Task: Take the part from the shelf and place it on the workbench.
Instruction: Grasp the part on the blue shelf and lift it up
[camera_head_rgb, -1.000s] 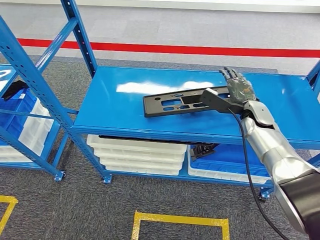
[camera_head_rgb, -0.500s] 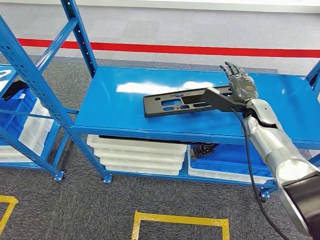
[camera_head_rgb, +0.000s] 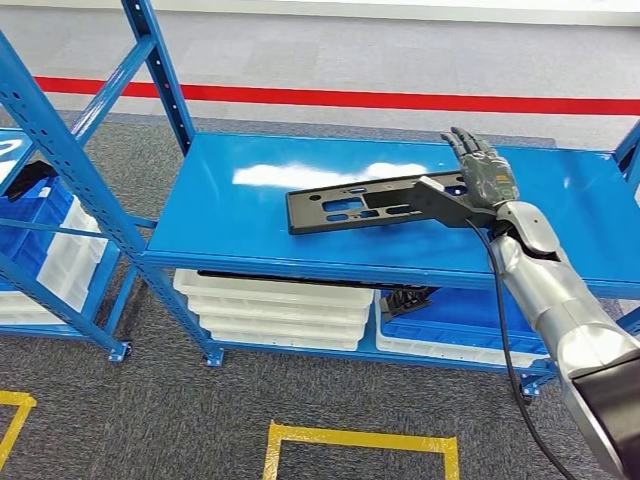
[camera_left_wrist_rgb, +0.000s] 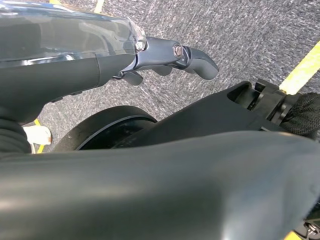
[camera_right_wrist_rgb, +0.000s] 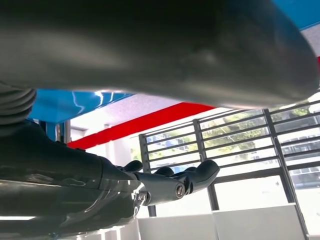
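Head view, left to right: flat black part (camera_head_rgb: 362, 207) lying on the blue shelf (camera_head_rgb: 226, 215), roughly mid-deck, long axis running left-right with a slight tilt, left end a touch nearer, right end a touch farther. Cutouts facing up, so sitting flat, not on edge. Left end square and free, pointing at the bare blue to the left; right end disappearing behind the thumb side of the right robot hand (camera_head_rgb: 483, 175).

So relation-wise: part stretches out to the left of the right robot hand, hand parked right at its right end, fingers extended and spread toward the far side, nothing clamped. Looks released, not grasping yet. Actual contact with the part hard to call from this angle.

Left robot hand (camera_left_wrist_rgb: 170, 55) hanging low over grey carpet, fingers apart, holding nothing, well away from the shelf. Right arm clearly the nearer one.

Probably an end grab next, meaning a long lever sticking out left. Could sag or swing.
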